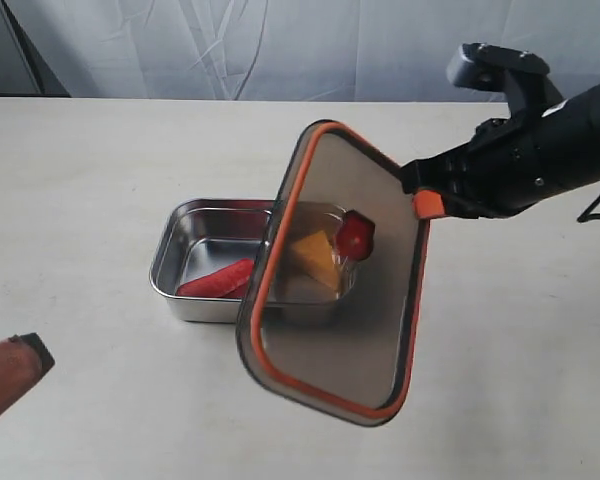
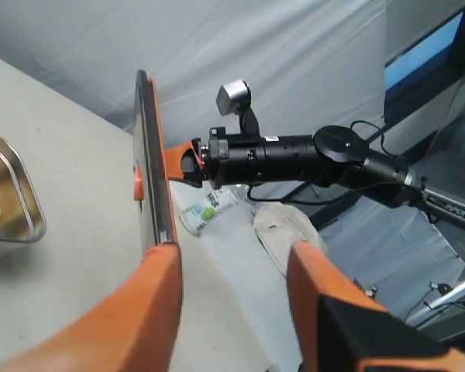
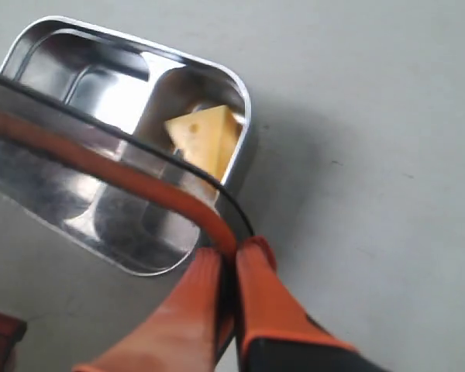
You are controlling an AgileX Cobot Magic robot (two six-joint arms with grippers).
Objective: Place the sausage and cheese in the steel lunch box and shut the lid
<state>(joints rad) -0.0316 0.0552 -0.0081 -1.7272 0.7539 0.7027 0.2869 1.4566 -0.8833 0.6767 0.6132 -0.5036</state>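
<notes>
Right jaws clamp the smoky, orange-rimmed lid (image 1: 330,330) tilted over the steel lunch box (image 1: 166,264); left jaws gape.

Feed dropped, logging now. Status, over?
Right tool shut on lid, tilted over lunch box. Left tool open, empty, off to the side. Sausage, cheese inside. Nothing in the way.

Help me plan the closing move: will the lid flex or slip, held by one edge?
The lid is probably stiff: pinched at one edge by the right pincer, it hangs tilted with no visible sag. It may pivot or slip, since only a narrow rim strip is gripped. Likely light, being thin.
</notes>
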